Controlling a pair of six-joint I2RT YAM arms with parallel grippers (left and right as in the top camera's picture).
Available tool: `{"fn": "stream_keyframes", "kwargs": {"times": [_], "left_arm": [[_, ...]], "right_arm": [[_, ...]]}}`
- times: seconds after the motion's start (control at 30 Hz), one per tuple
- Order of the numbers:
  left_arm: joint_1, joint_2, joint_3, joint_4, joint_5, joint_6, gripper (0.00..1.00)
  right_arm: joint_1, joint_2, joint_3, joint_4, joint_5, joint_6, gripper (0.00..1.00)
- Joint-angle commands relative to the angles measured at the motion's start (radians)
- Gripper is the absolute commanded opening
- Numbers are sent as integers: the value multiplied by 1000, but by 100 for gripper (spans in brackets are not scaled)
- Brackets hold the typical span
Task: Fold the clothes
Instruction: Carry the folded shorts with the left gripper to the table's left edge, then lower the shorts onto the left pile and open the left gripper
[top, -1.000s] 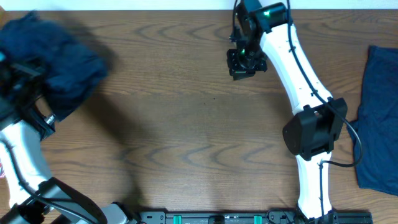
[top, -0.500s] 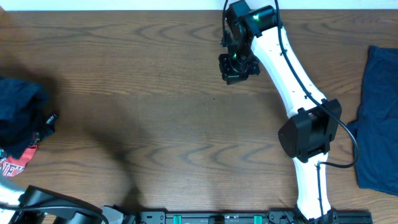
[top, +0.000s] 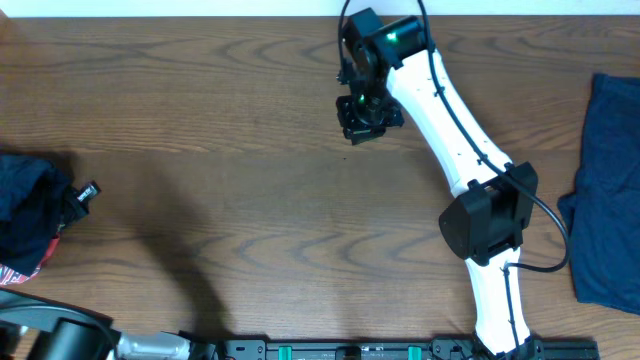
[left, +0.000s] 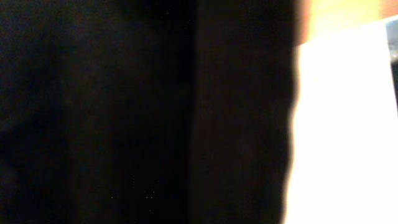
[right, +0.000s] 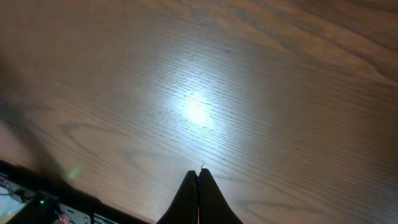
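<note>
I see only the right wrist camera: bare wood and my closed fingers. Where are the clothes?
Observer: One navy garment lies flat at the right edge of the table, far from your right hand.
Operator: Is there a second piece?
Observer: Yes, a dark bundle sits at the far left edge.
Operator: Does the left hand hold it?
Observer: I cannot tell; the left wrist camera shows only dark cloth close up.
</note>
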Motion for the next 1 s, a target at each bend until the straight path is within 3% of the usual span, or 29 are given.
{"fn": "stream_keyframes", "kwargs": {"times": [0.0,0.33,0.4,0.47,0.5,0.57,0.63,0.77,0.97], "left_arm": [[26,34,17,18,11,-6,6],[137,65,17,17,-33,-12,7],[142,66,17,17,-33,-12,23],[141,66,17,17,-33,-12,33],[138,67,17,16,-33,-12,50],[131,67,17,16,-33,-12,70],[124,67,17,16,-33,-12,98],[102,67,17,9,-18,-42,98],[59,52,17,29,7,-241,98]], "right_arm": [[27,-21,18,5,3,-13,1],[59,-21,18,5,2,-13,1],[61,-21,18,4,2,-13,1],[61,-21,18,4,2,-13,1],[62,-21,18,3,2,-13,1],[62,-21,18,2,2,-13,1],[62,-21,18,1,2,-13,1],[62,-21,18,2,2,-13,1],[65,-21,18,3,2,-13,1]]}}
